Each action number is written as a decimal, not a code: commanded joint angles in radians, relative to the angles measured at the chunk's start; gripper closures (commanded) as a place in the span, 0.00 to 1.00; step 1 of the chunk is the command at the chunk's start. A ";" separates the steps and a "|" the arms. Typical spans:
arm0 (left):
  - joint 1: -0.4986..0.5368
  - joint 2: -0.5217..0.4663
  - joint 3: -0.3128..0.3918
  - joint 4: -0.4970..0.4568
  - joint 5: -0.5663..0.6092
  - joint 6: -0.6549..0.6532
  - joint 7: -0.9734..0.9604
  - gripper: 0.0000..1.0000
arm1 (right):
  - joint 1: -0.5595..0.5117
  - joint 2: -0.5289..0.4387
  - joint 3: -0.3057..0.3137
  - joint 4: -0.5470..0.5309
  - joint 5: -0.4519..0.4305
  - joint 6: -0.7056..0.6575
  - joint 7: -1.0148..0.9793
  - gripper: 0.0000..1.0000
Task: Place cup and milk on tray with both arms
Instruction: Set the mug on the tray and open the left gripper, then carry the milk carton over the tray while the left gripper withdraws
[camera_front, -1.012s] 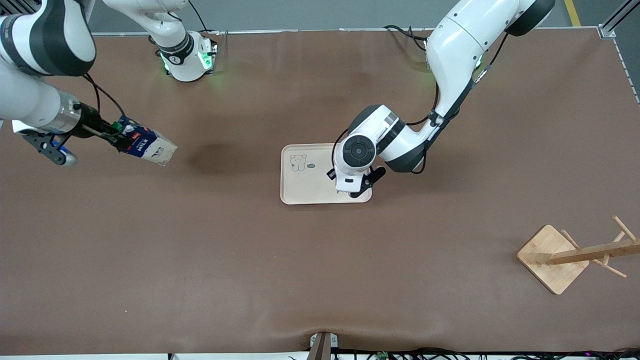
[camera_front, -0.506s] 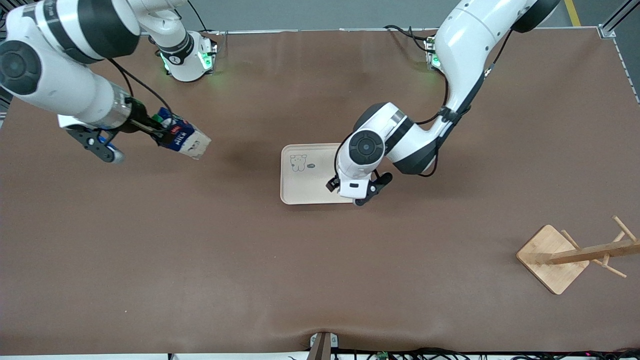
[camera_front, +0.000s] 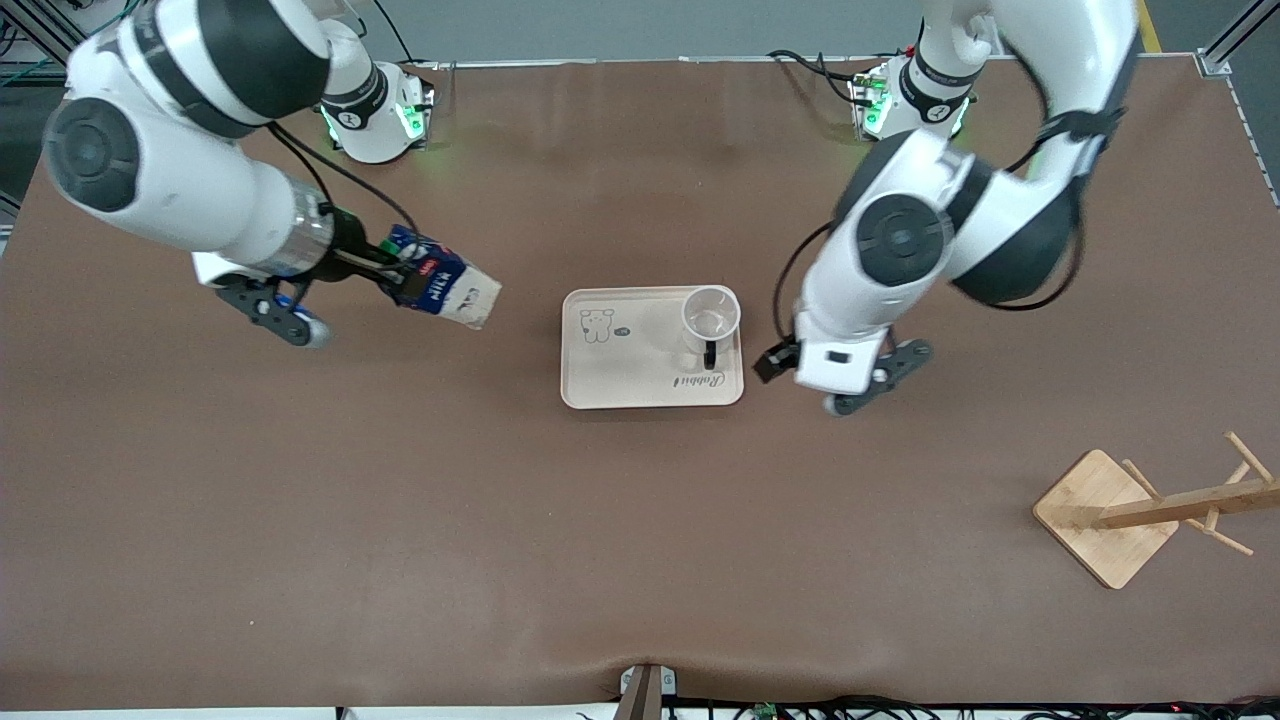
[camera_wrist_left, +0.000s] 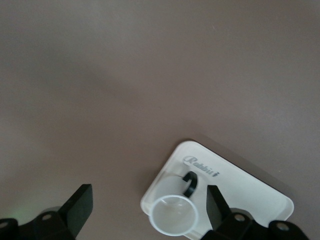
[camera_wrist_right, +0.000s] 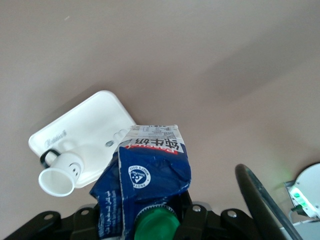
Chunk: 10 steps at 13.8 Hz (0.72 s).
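Cup (camera_front: 711, 316) stands upright on the tray (camera_front: 620, 375), in the corner toward my left arm's end and farther from the front camera, with its black handle turned toward the "Rabbit" script. Nothing shows inside it; its mouth looks bare and white from above. The tray lies flat near the middle of the table (camera_front: 640, 560), with its little dog drawing at the end toward my right arm, and it carries only the cup.

Milk (camera_front: 443, 288) is in my right gripper (camera_front: 392, 275), pinched tight around its gabled top by the green cap. The carton hangs tilted, its bottom pointing toward the tray, over bare table between my right arm's base and the tray. From my right wrist I see the tray and cup past the carton's bottom edge, with the carton hiding a corner of the tray.

My left gripper (camera_wrist_left: 147, 205) hangs over the table just beside the tray's end toward my left arm, its fingers (camera_wrist_left: 80, 207) spread wide and holding nothing. From that wrist the cup shows between them, well below.

A wooden rack (camera_front: 1150, 510) lies near the table's corner at my left arm's end, nearer to the front camera, well apart from the tray.
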 joint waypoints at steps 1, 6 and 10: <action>0.094 -0.086 -0.004 -0.027 0.014 -0.052 0.178 0.00 | 0.103 0.183 -0.009 0.219 0.005 -0.022 0.001 1.00; 0.278 -0.184 -0.003 -0.025 0.013 -0.132 0.532 0.00 | 0.224 0.290 -0.010 0.267 -0.021 0.161 -0.188 1.00; 0.414 -0.242 -0.001 -0.025 0.013 -0.156 0.799 0.00 | 0.313 0.302 -0.010 0.222 -0.217 0.192 -0.203 1.00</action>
